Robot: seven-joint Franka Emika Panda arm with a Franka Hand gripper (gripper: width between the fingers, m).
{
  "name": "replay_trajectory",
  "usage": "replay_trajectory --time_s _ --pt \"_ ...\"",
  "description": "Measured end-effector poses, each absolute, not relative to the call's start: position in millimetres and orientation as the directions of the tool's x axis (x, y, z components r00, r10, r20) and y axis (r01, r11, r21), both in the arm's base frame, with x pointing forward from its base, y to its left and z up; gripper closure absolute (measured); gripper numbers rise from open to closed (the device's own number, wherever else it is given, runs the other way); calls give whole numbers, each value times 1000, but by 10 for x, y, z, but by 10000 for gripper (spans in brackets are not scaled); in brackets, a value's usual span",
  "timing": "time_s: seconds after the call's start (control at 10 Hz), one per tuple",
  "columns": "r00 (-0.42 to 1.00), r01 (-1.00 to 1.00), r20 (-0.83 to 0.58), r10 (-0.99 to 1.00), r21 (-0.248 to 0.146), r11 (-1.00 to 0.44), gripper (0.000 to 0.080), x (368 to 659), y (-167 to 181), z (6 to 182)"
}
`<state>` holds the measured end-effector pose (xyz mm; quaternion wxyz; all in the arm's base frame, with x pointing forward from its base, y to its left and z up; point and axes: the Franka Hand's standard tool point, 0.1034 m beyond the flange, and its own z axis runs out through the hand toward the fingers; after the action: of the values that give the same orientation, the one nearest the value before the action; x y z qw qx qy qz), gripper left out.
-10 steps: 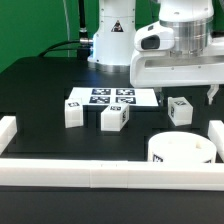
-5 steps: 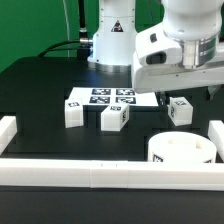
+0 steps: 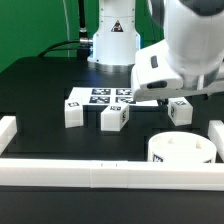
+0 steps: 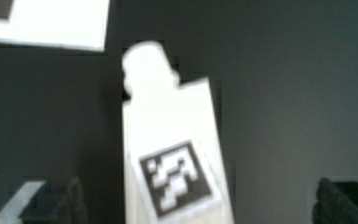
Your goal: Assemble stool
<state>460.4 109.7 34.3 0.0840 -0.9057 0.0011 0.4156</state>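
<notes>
Three white tagged leg blocks stand on the black table: one at the exterior view's left, one in the middle, one at the right. The round white seat stands near the front right. My gripper hangs tilted just above the right leg block; its fingertips are hidden there. In the wrist view the gripper is open, its dark fingertips wide apart on either side of a tagged leg block, not touching it.
The marker board lies behind the leg blocks and shows as a corner in the wrist view. White border rails run along the front, left and right. The robot base stands at the back.
The hand has tilted but stayed at about the same height over the right leg block. The leg blocks and seat have not moved.
</notes>
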Motion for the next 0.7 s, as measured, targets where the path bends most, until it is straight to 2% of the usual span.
replay_trajectory --time_s 0.2,0.4,0.6,0.7 --pt "566 -70 -819 89 -155 -986 150 4612 1110 295" --pt "589 -67 -804 84 -152 -986 150 4655 1110 281" --pt "592 -47 -804 59 -108 -993 150 4657 1074 274" --pt "597 -43 -800 59 -105 -993 150 4666 1064 255"
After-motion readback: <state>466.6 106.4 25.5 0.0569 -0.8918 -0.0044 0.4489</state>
